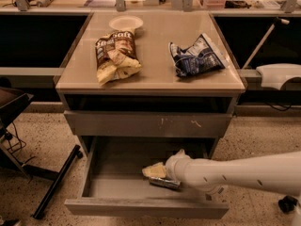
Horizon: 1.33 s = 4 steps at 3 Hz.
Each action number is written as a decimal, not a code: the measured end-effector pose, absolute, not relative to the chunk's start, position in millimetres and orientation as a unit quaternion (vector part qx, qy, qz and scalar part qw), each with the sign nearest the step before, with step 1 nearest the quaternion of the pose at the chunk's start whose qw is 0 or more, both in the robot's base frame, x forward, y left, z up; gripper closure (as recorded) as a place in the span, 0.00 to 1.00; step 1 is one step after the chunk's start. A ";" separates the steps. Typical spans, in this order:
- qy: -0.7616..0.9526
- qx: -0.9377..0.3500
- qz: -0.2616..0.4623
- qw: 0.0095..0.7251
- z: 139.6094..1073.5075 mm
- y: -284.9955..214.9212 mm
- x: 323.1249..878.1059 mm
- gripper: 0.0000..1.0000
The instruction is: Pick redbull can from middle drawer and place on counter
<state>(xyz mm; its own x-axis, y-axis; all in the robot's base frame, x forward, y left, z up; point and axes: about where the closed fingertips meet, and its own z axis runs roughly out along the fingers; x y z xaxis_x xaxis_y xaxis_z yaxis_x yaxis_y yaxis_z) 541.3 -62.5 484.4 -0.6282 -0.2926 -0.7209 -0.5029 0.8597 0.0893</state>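
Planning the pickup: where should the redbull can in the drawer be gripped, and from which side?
Probably across its slim middle, from above: the redbull can lies flat on the middle drawer floor, with the gripper just over it.

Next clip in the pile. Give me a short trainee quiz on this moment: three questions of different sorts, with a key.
1. Fill in: the brown snack bag and the dark blue-and-white snack bag both lie on the ___.
2. True or false: the redbull can lies in the open middle drawer, not yet lifted out.
3. Multiple choice: the gripper is A) above the two bags, B) inside the middle drawer, right by the can, C) out of view.
Key: 1 counter; 2 true; 3 B.
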 end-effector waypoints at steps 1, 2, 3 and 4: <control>0.886 -0.223 0.134 0.384 488.2 -57.1 551.6 0.00; 0.889 -0.248 0.147 0.356 466.2 -44.6 546.1 0.00; 0.892 -0.293 0.154 0.308 428.2 -29.5 544.5 0.00; 0.897 -0.319 0.155 0.263 391.6 -25.1 542.1 0.00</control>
<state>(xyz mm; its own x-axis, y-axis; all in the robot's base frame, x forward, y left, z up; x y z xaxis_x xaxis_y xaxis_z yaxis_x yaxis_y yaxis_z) 542.1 -25.1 391.6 -0.6582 -0.4909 -0.5707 -0.6536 0.7489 0.1097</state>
